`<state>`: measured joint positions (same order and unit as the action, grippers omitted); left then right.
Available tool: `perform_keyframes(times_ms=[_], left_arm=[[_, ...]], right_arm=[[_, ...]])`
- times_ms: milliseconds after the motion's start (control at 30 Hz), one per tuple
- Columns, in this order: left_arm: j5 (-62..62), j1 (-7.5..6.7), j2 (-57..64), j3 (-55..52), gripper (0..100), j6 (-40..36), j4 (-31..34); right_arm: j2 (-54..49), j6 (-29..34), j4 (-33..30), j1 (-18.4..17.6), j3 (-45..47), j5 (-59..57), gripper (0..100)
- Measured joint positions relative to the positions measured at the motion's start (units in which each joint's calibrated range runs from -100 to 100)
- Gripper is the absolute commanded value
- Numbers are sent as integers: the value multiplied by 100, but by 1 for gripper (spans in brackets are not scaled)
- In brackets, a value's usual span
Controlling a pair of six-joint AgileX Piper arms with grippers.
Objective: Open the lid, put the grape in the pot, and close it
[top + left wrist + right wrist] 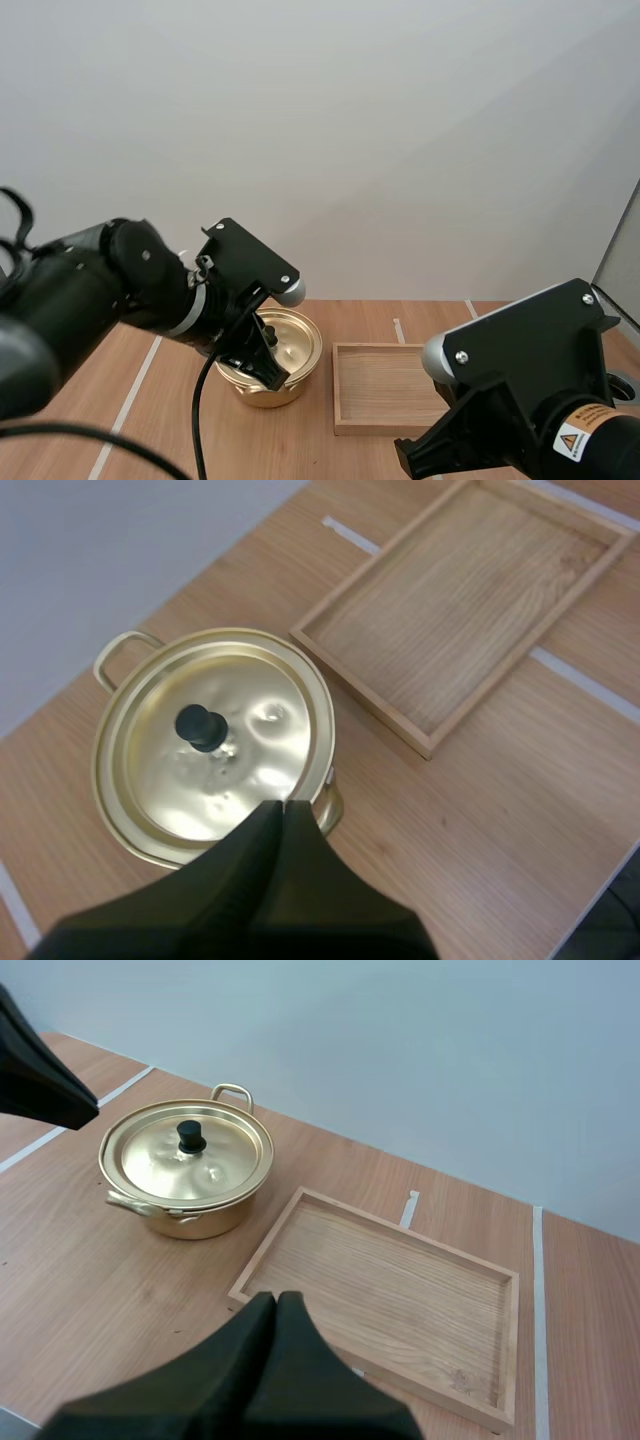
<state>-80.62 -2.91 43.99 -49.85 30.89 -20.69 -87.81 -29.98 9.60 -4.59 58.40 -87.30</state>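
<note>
Pot (298,372) sits lower centre-left of the high frame, lid (225,755) on. Thin gold-coloured metal, likely light, rigid and slick. Best hold for the lid is its black knob (202,726). Left pincer (283,804) hangs above the lid's edge, fingers together; right pincer (277,1297), also shut, is over the tray's near edge. Wood-grain counter (140,385), wooden tray (385,1285) beside the pot, pale wall (400,150).

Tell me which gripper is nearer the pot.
The left gripper, shut, hanging just over the pot's rim. The right gripper, also shut, is farther off, by the wooden tray's near edge.
</note>
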Motion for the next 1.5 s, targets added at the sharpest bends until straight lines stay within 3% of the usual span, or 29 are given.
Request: perform_keyframes(times_ms=[167,433,600,800,1167,1500], left_arm=[[608,0,1266,-477,0,-157,-13],[885,0,3089,-596,0,-813,-41],[1818,0,4116,-911,0,-1625,-43],[3097,0,4944,-1562,0,-1906,-43],[3620,0,5123,-2421,0,-1660,-5],[5857,0,5138,-3719,0,-1623,-355]], right_arm=[[177,0,0,0,173,391,0],[387,0,20,0,1171,2351,0],[406,143,189,0,1524,3522,0],[406,158,113,0,1583,4224,0],[-132,103,-274,0,2990,6404,0],[-731,103,-147,0,4143,7113,0]])
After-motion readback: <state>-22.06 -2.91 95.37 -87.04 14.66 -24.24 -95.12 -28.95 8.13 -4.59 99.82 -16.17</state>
